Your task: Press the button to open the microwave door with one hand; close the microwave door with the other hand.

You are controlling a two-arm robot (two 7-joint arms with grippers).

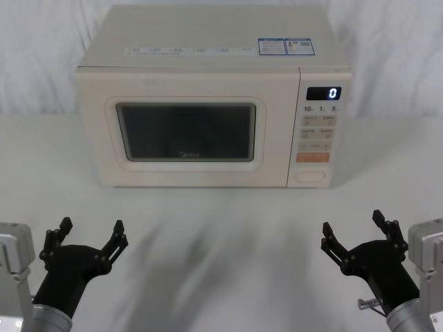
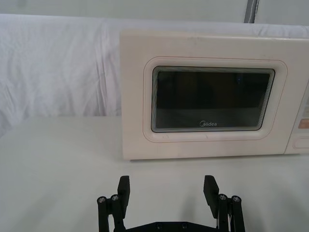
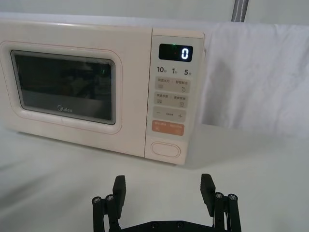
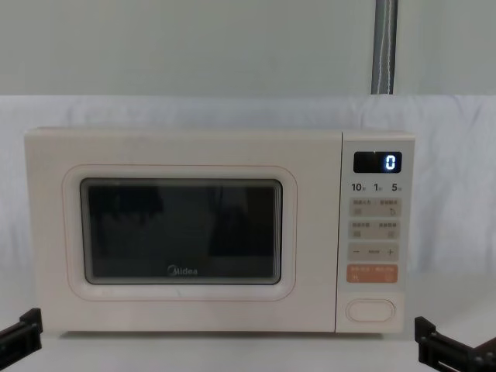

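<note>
White cloth table carries the microwave. Head view: left gripper and right gripper spread wide, empty, well short of the microwave door, shut. Right wrist view: the button ahead, beyond the fingertips. Chest view: display reads 0.

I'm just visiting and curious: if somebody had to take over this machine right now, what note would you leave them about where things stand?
Left tool: open, holding nothing, low over the table in front of the microwave's left side.
Right tool: open, holding nothing, low over the table in front of the control panel side.
Microwave door: shut, flush with the front. Display reads 0.
Button: the oval key at the bottom of the panel, under the orange key; nothing touches it.
Done: nothing yet.
Left: press the button with one tool so the door opens, then push the door shut with the other.
</note>
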